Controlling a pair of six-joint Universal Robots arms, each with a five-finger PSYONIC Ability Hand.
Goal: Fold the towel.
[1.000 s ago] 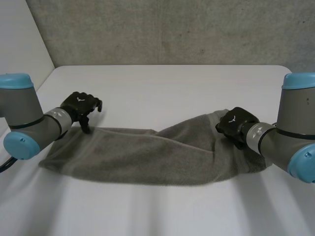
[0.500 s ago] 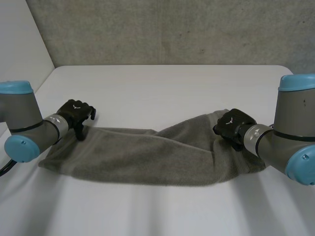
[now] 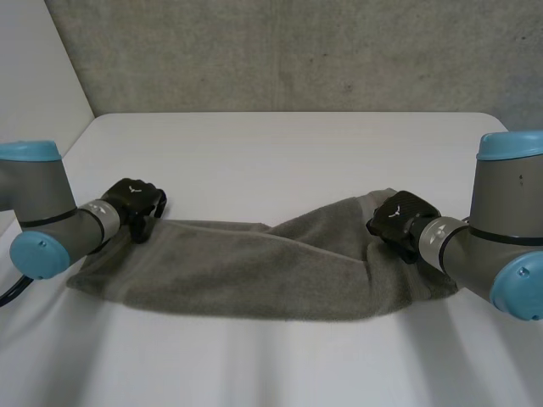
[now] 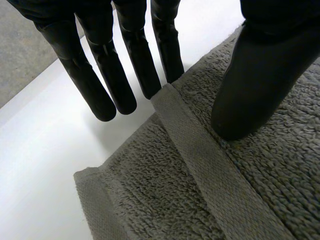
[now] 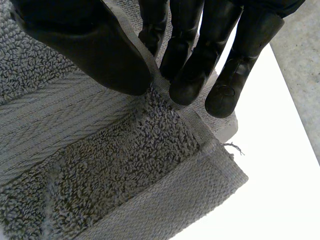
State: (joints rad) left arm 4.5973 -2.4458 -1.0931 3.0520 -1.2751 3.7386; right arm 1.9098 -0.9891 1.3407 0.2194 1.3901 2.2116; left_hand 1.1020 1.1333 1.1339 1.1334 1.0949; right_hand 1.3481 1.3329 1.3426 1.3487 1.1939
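A grey towel (image 3: 254,264) lies bunched in a long strip across the white table (image 3: 280,157). My left hand (image 3: 131,197) is at its far left corner. In the left wrist view the thumb (image 4: 250,85) rests on the towel (image 4: 240,195), and the straight fingers (image 4: 107,70) reach past the hem to the bare table, with a gap left between them and the thumb. At the towel's far right corner my right hand (image 3: 399,217) is shut on the cloth. There the thumb (image 5: 95,50) and fingers (image 5: 187,75) pinch the hem of the towel (image 5: 100,165).
A grey wall (image 3: 280,51) stands behind the table's far edge. Bare table lies beyond the towel and in front of it. The table's left edge runs close to my left arm (image 3: 51,220).
My left hand has come down onto the towel's far left corner, and its fingers have drawn in toward the thumb. The right hand has kept its hold and barely moved.
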